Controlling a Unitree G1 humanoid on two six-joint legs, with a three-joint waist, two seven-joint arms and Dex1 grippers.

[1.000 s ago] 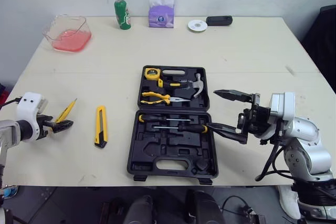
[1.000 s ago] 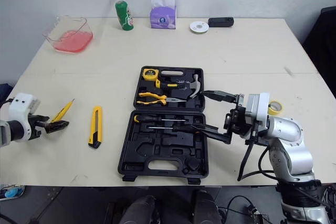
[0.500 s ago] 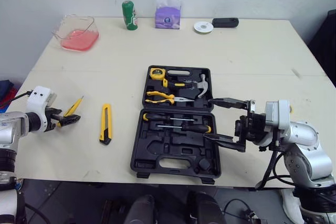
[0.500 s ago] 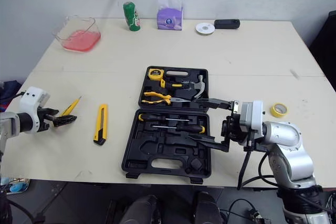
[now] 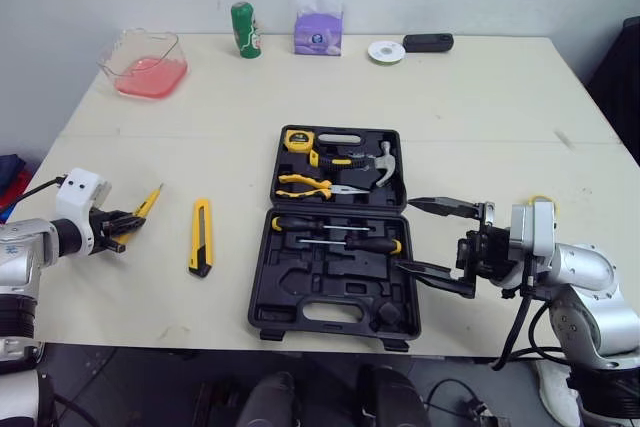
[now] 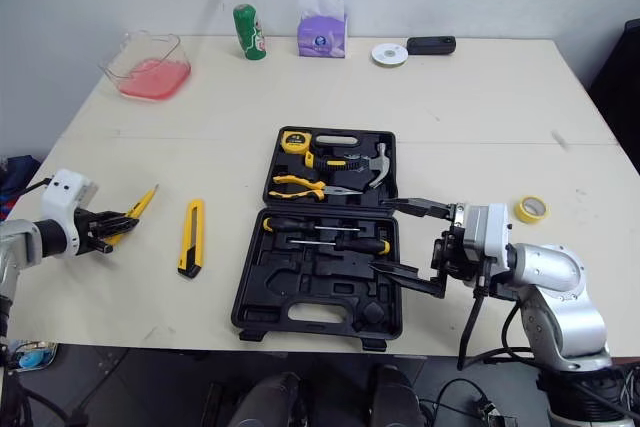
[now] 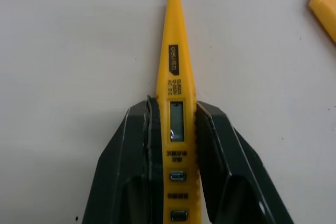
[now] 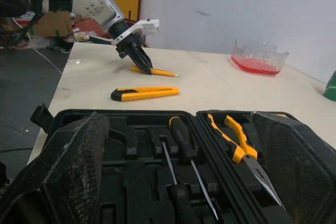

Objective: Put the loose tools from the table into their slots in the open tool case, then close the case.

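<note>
Our left gripper (image 7: 176, 106) clamps a yellow tester pen (image 7: 175, 72), its black fingers (image 7: 131, 150) pressed to both sides by the small display. Counting the way the fingers point as twelve o'clock, the pen's metal tip runs toward twelve across the pale table (image 7: 68, 51). Another yellow tool (image 7: 325, 6) lies at two o'clock, apart from the pen.

A purple tissue box (image 5: 319, 19) stands at the far edge of the table (image 5: 480, 97). Near it on the left stands a green can (image 5: 244, 29). Further left sits a clear tub (image 5: 146, 63) holding something pink. Right of the box lies a white disc (image 5: 384, 51), possibly a tape roll, then a small black device (image 5: 429, 42).
</note>
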